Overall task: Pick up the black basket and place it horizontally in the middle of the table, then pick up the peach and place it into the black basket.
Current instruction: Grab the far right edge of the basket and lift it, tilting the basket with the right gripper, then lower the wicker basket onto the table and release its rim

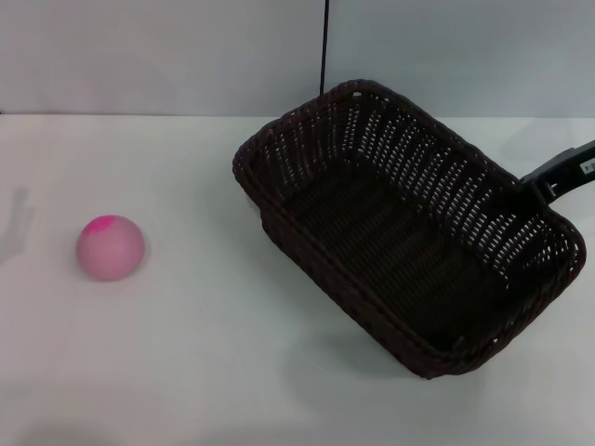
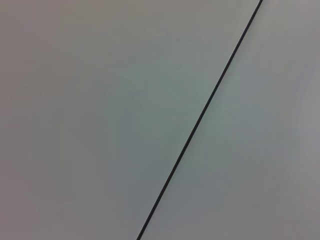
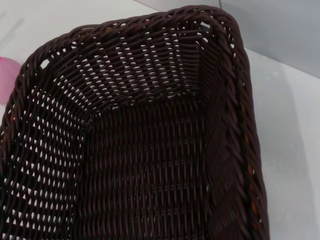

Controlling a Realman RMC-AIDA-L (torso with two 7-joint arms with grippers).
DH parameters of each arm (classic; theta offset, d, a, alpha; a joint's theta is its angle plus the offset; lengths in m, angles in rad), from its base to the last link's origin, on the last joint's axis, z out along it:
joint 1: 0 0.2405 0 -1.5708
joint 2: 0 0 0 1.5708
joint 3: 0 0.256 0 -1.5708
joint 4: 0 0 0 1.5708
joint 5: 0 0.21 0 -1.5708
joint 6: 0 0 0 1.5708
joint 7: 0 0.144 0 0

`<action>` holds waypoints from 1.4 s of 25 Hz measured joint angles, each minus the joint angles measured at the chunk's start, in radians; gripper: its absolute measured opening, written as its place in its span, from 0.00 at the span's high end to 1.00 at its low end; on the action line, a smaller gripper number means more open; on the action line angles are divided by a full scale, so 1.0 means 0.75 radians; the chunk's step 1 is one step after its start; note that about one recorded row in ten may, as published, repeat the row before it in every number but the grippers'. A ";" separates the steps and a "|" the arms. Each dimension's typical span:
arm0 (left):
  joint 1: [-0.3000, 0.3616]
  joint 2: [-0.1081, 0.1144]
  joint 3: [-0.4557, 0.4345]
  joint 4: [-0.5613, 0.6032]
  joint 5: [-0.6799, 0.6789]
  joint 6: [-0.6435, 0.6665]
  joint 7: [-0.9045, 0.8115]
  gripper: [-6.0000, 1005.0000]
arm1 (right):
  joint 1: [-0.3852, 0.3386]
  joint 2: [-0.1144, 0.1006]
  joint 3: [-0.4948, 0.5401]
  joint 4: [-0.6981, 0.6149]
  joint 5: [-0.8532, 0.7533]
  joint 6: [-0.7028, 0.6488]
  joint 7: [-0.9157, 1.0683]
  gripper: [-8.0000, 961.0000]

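The black basket (image 1: pixel 409 232) lies diagonally on the right half of the white table (image 1: pixel 186 372), its open side up, and it is empty. It rests on the table, with a shadow under its near side. My right gripper (image 1: pixel 544 186) reaches in from the right edge and is closing on the basket's far right rim. The right wrist view looks into the basket (image 3: pixel 140 150) from close up. The peach (image 1: pixel 110 247) rests on the table at the left, well apart from the basket; a pink sliver of it shows in the right wrist view (image 3: pixel 5 75). My left gripper is out of view.
A grey wall (image 1: pixel 186 56) with a thin black vertical line (image 1: pixel 324 46) stands behind the table. The left wrist view shows only this wall and the line (image 2: pixel 200 120).
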 joint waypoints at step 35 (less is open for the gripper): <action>-0.013 0.000 0.000 -0.016 0.000 -0.028 0.000 0.20 | -0.129 -0.072 0.126 -0.211 0.551 -0.322 -0.503 0.81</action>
